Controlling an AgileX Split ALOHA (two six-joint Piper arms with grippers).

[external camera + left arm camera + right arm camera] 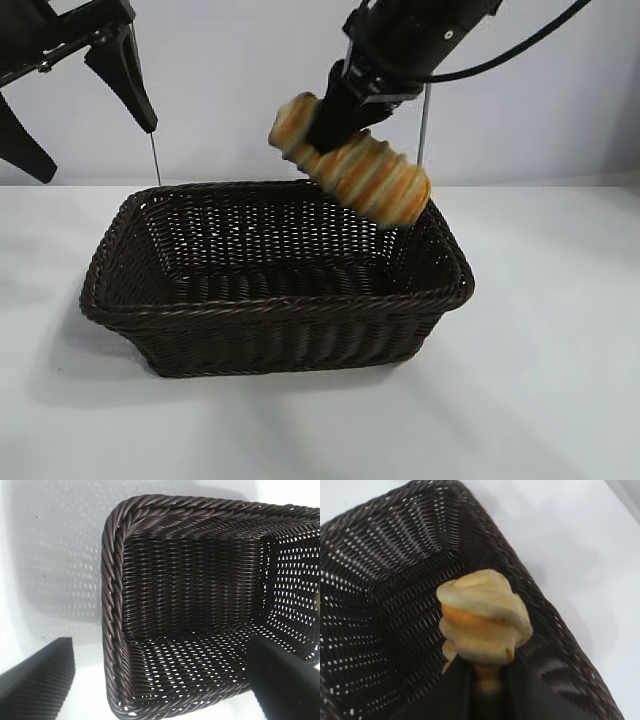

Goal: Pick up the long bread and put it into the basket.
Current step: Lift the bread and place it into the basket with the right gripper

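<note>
Right gripper (pixel 335 118) clamped on long bread (pixel 362 172), tilted above basket (pixel 300 330) right end | left gripper (pixel 75 115) spread wide, empty, above basket's left end

You have a white table (pixel 560 330) in front of you. It is flat and plain, and it goes from side to side under both arms. One thing sits right on it: the basket (pixel 275 330). The basket is big, dark brown and woven, with sides that lean out and a rim like a braid. It stands flat on its bottom, near the middle of the table. You can see white table all around it. A soft grey shadow lies on the table next to the basket's left side.
</note>
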